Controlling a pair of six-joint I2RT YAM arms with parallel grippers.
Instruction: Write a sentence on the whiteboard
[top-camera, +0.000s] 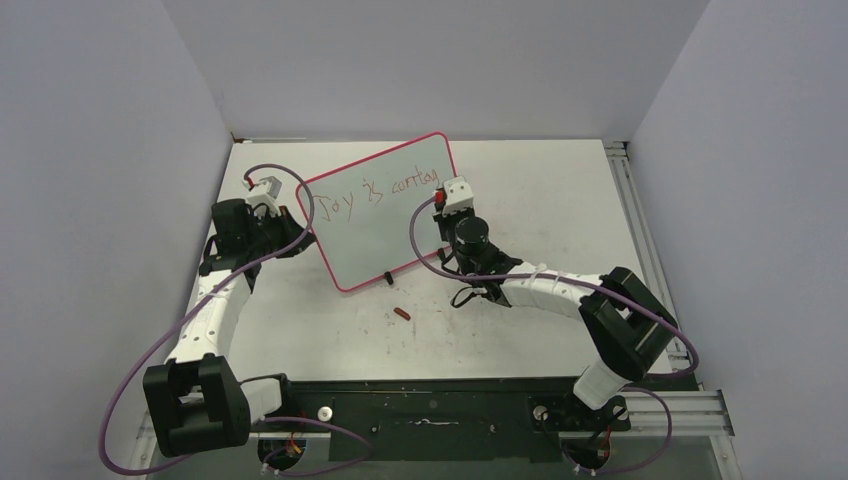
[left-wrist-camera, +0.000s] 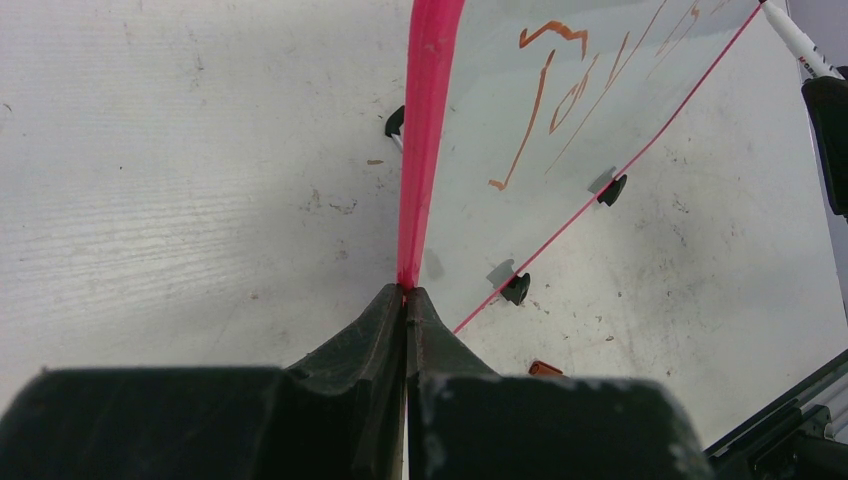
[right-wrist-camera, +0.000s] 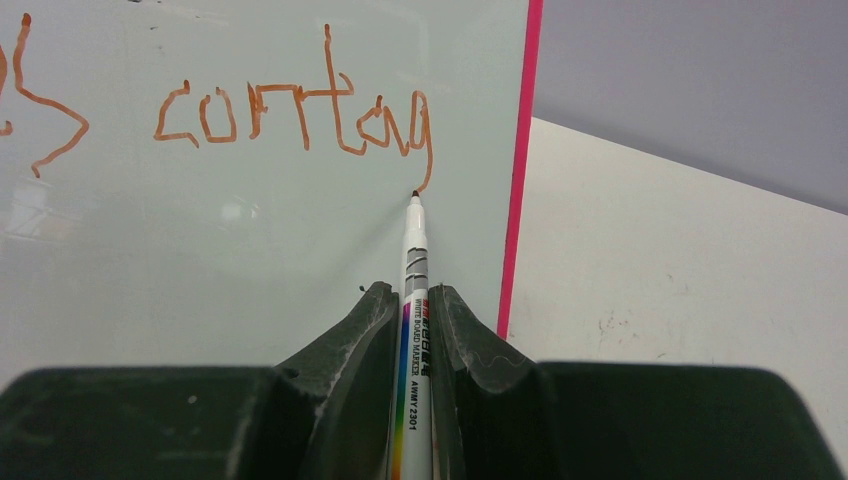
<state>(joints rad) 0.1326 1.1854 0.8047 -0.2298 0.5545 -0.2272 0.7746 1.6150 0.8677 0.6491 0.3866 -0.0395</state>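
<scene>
The whiteboard (top-camera: 375, 235), white-grey with a pink-red frame, stands tilted at the table's middle back. Reddish-brown writing (top-camera: 375, 188) on it reads "Joy is contag". My left gripper (top-camera: 296, 232) is shut on the board's left frame edge (left-wrist-camera: 425, 150). My right gripper (top-camera: 441, 198) is shut on a white whiteboard marker (right-wrist-camera: 413, 330). The marker's tip (right-wrist-camera: 415, 194) touches the board just below the tail of the last letter "g" (right-wrist-camera: 421, 140), close to the board's right frame (right-wrist-camera: 520, 160). The marker also shows at the top right of the left wrist view (left-wrist-camera: 797, 40).
A small reddish marker cap (top-camera: 402, 315) lies on the tabletop in front of the board; it also shows in the left wrist view (left-wrist-camera: 546, 368). The board's black feet (left-wrist-camera: 516, 288) rest on the scuffed white table. A metal rail (top-camera: 640, 230) runs along the right edge.
</scene>
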